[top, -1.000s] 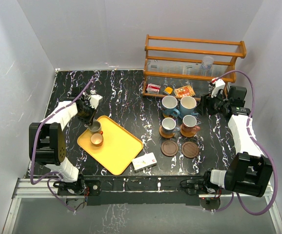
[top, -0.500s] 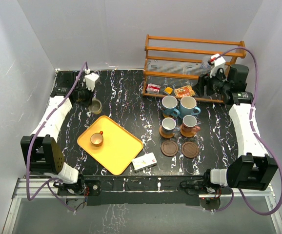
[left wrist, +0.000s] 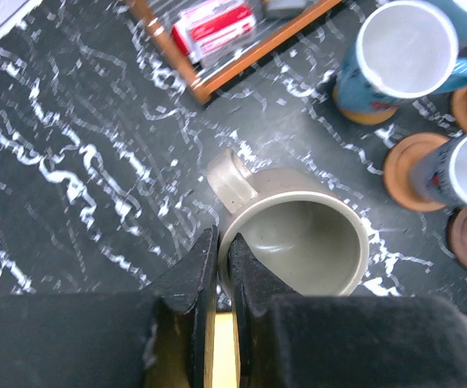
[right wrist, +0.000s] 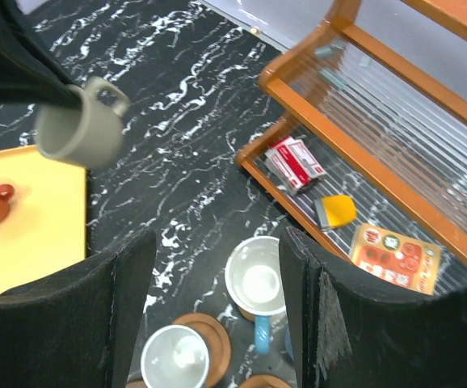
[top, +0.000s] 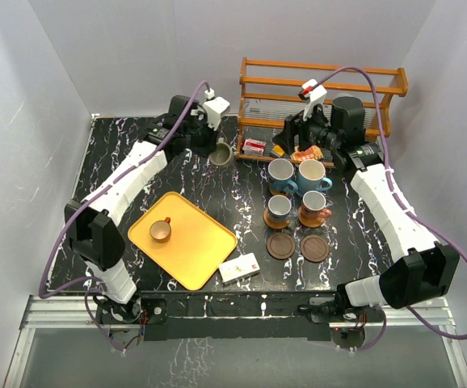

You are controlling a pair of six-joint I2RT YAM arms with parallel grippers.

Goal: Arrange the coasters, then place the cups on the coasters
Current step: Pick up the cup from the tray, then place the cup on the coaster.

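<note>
My left gripper (top: pixel 216 143) (left wrist: pixel 224 252) is shut on the rim of a grey-green cup (top: pixel 222 153) (left wrist: pixel 300 242) (right wrist: pixel 80 133), which hangs above the table left of the rack. My right gripper (top: pixel 290 138) (right wrist: pixel 217 240) stands open and empty above two blue cups (top: pixel 280 173) (top: pixel 311 173). Two smaller cups (top: pixel 279 208) (top: pixel 314 206) sit on orange-brown coasters (left wrist: pixel 411 162). In front of them lie two bare dark brown coasters (top: pixel 280 246) (top: pixel 315 247). An orange-brown cup (top: pixel 161 231) stands on the yellow tray (top: pixel 197 250).
A wooden rack (top: pixel 322 89) at the back right holds small packets and a clear plastic cup. A white box (top: pixel 239 267) lies near the front edge, beside the tray. Grey walls close in the table on three sides.
My left arm lifted the grey-green cup off the tray and carried it back and to the right, toward the rack. My right arm swung left along the rack's front, still open.
</note>
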